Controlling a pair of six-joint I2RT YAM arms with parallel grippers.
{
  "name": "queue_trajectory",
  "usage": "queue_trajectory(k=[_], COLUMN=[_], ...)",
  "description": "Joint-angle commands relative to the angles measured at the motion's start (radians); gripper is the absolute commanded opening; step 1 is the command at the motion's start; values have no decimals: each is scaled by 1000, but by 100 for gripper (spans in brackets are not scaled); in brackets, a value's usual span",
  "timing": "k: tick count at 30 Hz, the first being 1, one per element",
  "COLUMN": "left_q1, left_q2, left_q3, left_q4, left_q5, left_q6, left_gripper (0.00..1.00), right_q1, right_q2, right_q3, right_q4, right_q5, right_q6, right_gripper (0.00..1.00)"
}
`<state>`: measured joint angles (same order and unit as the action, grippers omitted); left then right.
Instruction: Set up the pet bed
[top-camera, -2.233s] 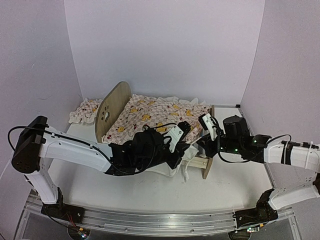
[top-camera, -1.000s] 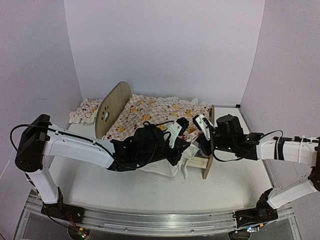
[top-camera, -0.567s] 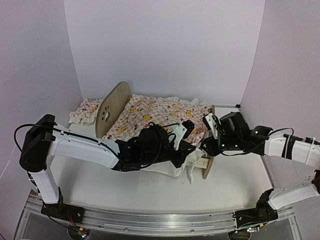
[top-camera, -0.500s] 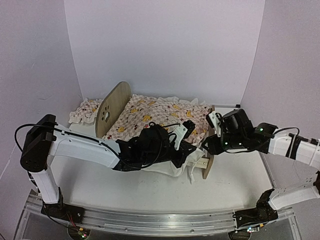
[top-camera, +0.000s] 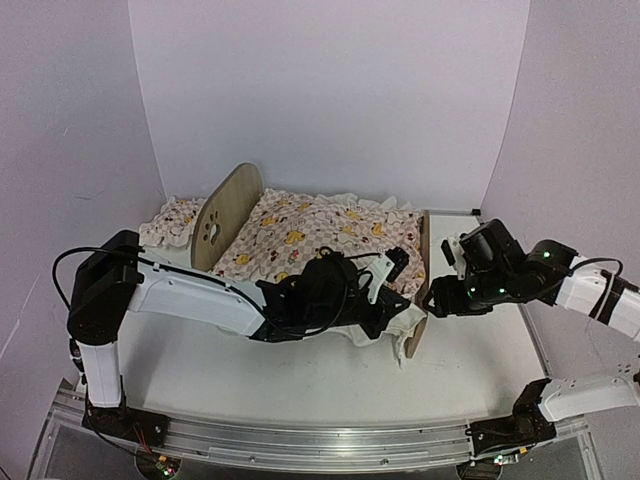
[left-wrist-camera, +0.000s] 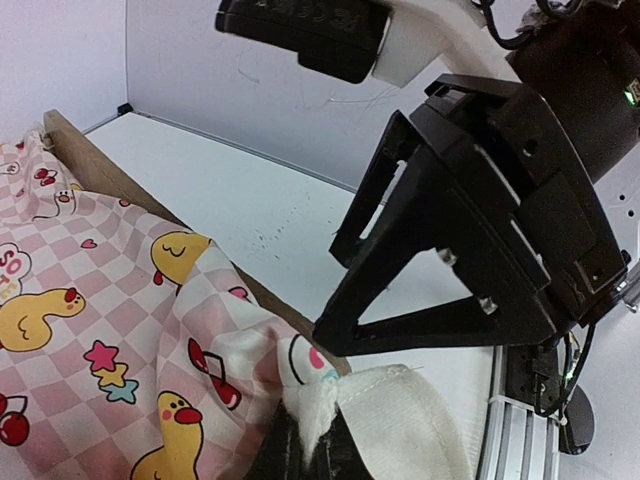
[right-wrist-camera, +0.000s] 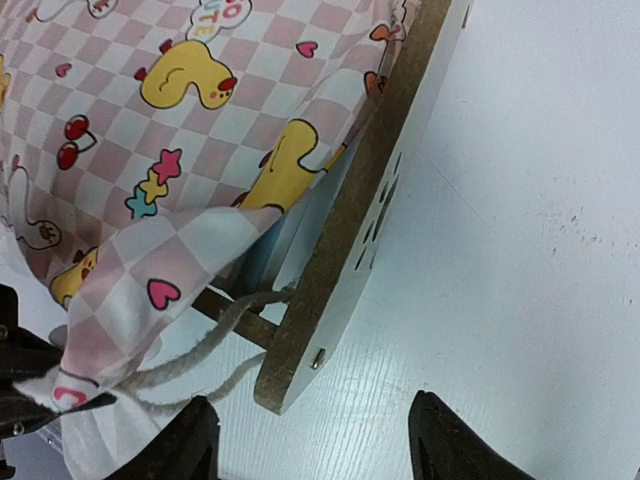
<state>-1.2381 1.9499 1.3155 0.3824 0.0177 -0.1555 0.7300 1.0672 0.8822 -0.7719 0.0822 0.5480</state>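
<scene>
Pet bed (top-camera: 225, 212) of light plywood, rounded paw-cutout headboard, stands mid-way across white table (top-camera: 300, 375), toward the back.
Pink checkered duck-print cover (top-camera: 310, 225) drapes it. Left gripper (left-wrist-camera: 305, 450) jaws pinch the cover's white-hemmed corner near the footboard. Right gripper (right-wrist-camera: 315, 440) jaws are spread beside it.

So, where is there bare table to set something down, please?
Bare table lies in front, between the pet bed and the arm bases, and past the footboard. The foot corner is crowded: the left gripper pinches the cover, the open right gripper beside it.
</scene>
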Motion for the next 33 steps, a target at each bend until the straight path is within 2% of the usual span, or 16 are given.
queue_trajectory(k=[1, 6, 10, 17, 22, 25, 30, 33], left_q1=[19, 43, 63, 72, 76, 86, 92, 92], left_q2=[29, 22, 21, 98, 108, 110, 104, 81], left_q3=[59, 46, 56, 154, 149, 146, 135, 124], left_q4=[11, -11, -24, -66, -70, -73, -79, -84], left_q5=[49, 9, 4, 74, 44, 46, 40, 48], left_q6=[-33, -10, 1, 7, 25, 33, 40, 43], left_gripper=[0, 0, 0, 0, 0, 0, 0, 9], right_q1=[15, 24, 36, 91, 113, 113, 113, 114], right_q2=[22, -1, 47, 94, 23, 33, 106, 143], right_q3=[18, -29, -39, -31, -56, -60, -40, -37], right_q4=[65, 88, 165, 172, 126, 133, 133, 158], right_q5=[-29, -20, -23, 24, 76, 85, 133, 143], right_q6=[-13, -19, 28, 77, 106, 109, 146, 177], right_gripper=[62, 63, 62, 59, 59, 58, 49, 40])
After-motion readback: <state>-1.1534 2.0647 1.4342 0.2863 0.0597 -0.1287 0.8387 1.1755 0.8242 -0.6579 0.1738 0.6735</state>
